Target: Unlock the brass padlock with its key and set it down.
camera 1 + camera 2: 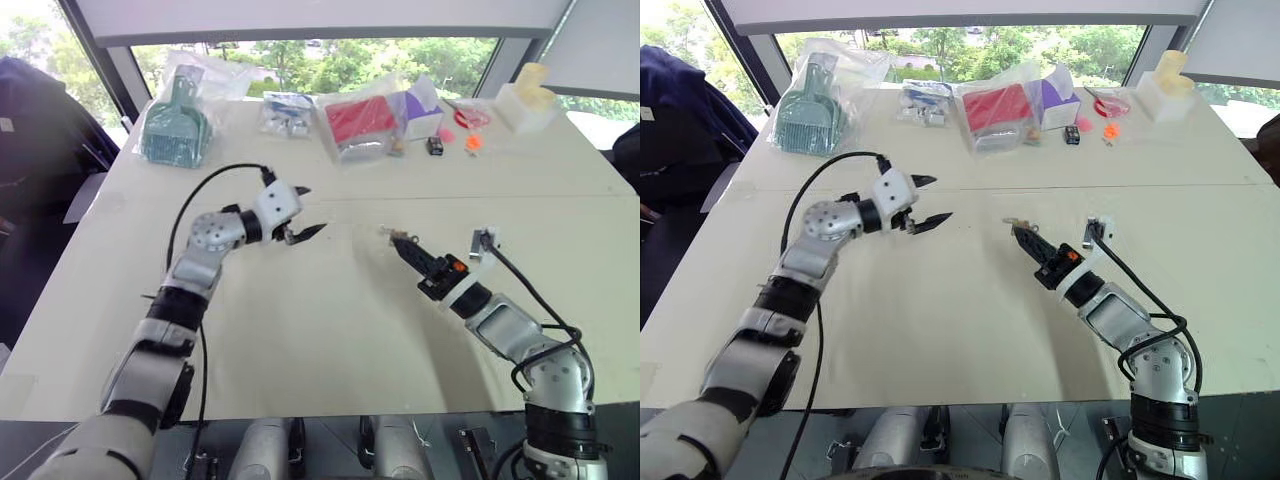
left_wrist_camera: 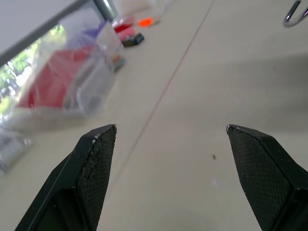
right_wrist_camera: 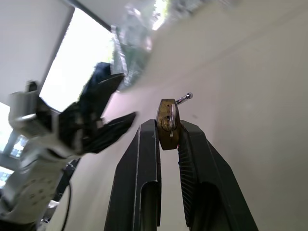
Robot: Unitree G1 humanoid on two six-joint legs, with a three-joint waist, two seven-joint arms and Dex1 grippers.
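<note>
Bagged items (image 1: 360, 125) along table (image 1: 330, 330) far edge, centre bare

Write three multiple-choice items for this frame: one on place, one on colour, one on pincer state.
1. Where is the brass padlock?
A. In the right pincer
B. In the left pincer
C. Lying by the red packet

2. What colour is the bagged scoop-like item at the table's far left?
A. Orange
B. Teal green
C. Purple

3. How are the left pincer's fingers?
A. Shut empty
B. Shut on a key
C. Spread wide, empty

Answers:
1 A, fingers clamp its body.
2 B, teal plastic shows through the bag.
3 C, bare table shows between them.
</note>
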